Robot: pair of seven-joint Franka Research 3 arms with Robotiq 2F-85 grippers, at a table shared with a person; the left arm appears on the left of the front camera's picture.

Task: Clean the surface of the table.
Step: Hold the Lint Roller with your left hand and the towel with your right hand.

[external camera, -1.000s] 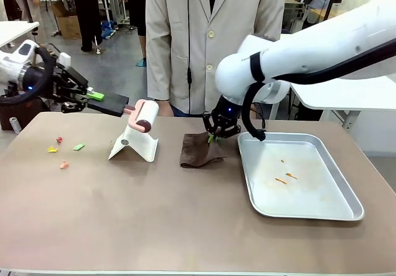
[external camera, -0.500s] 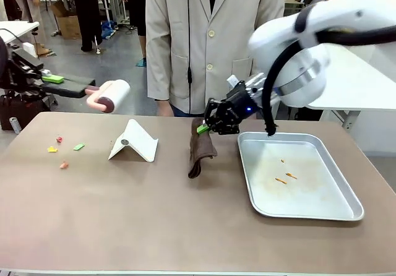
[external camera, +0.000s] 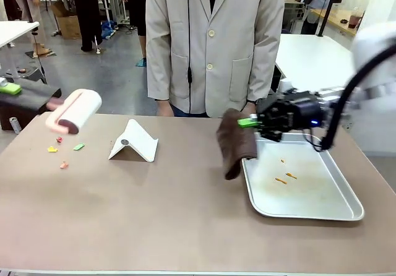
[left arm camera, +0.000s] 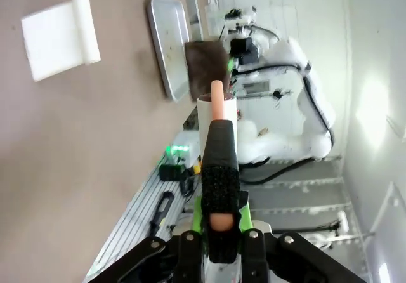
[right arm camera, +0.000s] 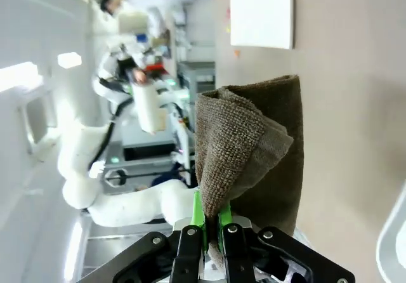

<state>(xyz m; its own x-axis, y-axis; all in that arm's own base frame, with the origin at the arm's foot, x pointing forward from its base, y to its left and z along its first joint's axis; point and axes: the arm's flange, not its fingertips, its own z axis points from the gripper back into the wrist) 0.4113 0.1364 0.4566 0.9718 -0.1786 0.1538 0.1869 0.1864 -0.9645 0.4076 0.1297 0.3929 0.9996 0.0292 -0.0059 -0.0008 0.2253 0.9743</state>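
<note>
The left gripper is clamping the lint roller by its handle, holding it above the table. The right gripper is pinching a brown cloth, which is dangling beside the tray.

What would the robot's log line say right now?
left gripper: shut on lint roller | right gripper: shut on brown cloth near tray | table: coloured scraps left side

Grey floor, white-top table in bkgd
</note>
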